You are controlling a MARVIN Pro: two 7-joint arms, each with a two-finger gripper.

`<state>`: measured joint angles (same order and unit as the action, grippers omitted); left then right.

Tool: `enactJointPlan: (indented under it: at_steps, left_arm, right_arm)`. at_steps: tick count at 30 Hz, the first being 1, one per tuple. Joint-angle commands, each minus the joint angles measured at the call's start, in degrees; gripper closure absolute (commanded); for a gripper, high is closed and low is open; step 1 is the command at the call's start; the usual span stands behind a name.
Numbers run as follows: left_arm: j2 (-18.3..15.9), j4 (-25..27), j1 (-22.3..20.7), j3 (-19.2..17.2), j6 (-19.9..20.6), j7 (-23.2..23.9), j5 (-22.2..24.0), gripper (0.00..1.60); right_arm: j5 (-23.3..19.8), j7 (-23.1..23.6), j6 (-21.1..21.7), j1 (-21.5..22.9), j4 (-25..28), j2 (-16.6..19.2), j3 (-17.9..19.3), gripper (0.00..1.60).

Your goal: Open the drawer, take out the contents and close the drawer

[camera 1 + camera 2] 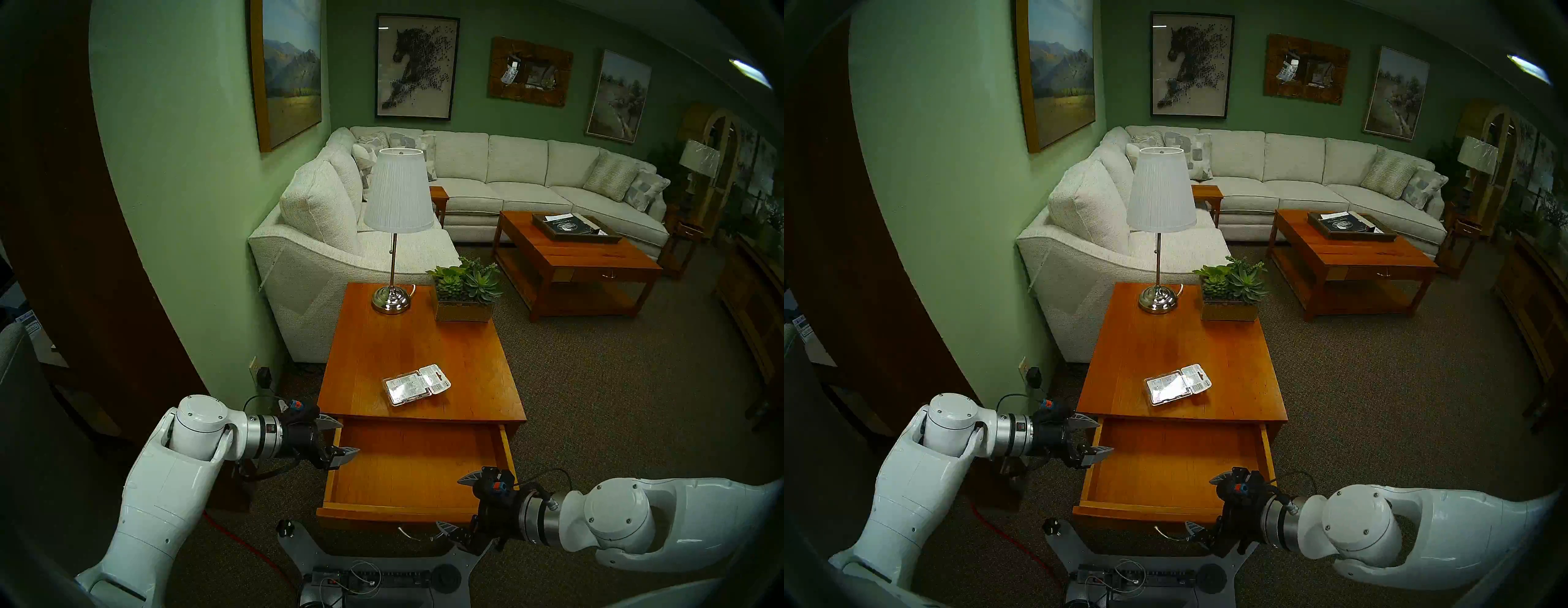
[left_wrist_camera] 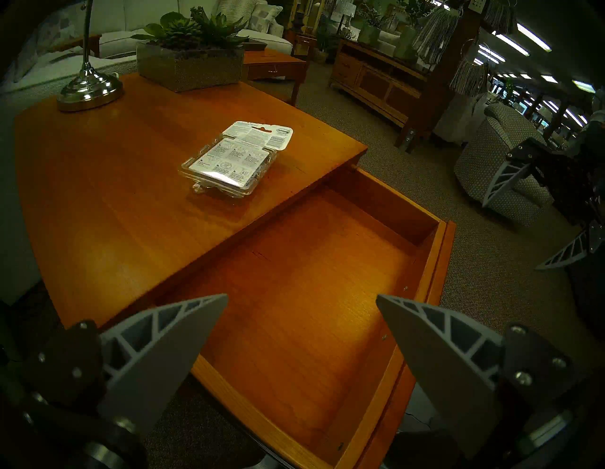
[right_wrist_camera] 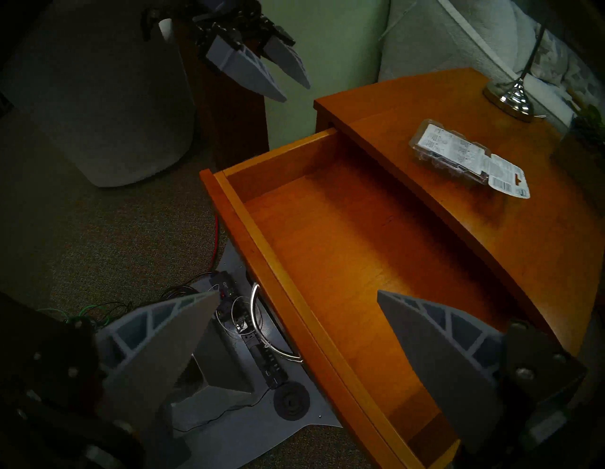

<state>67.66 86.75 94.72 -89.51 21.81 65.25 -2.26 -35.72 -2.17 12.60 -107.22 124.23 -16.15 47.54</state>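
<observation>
The orange-brown wooden drawer (image 1: 415, 463) of the side table stands pulled far out, and its lighter inside is bare. Its silver bail handle (image 3: 262, 327) hangs on the front. The clear blister pack (image 1: 415, 384) with its white card lies flat on the table top behind the drawer, also seen in the left wrist view (image 2: 235, 160). My left gripper (image 1: 350, 436) is open and empty at the drawer's left side wall. My right gripper (image 1: 447, 503) is open and empty at the drawer's right front corner, one finger over the inside and one outside the front panel.
A lamp (image 1: 392, 293) and a succulent planter (image 1: 464, 293) stand at the back of the table top. A white sofa (image 1: 322, 263) is beyond, and a coffee table (image 1: 572, 263) far right. My base with a power strip (image 1: 373, 577) sits under the drawer front.
</observation>
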Motion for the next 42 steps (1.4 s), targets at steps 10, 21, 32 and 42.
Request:
enactJointPlan:
  at_steps: [10, 21, 32, 42]
  left_arm:
    - [0.0, 1.6, -1.2, -0.5, 0.3, 0.3, 0.4, 0.00]
    - [0.0, 1.6, -1.2, -0.5, 0.3, 0.4, 0.4, 0.00]
    - [0.0, 1.6, -1.2, -0.5, 0.3, 0.4, 0.3, 0.00]
    - [0.1, 1.6, -1.2, -0.5, 0.3, 0.4, 0.3, 0.00]
  right_arm:
    - [1.6, 1.0, -0.9, 1.2, -1.7, -3.2, -0.4, 0.00]
    - [3.0, 6.2, 3.1, 3.5, -3.7, -6.7, -1.9, 0.00]
    - [4.5, 9.5, 6.0, 5.4, -4.8, -9.0, -2.6, 0.00]
    - [6.1, 13.9, 9.0, 8.7, -10.2, -14.8, -4.3, 0.00]
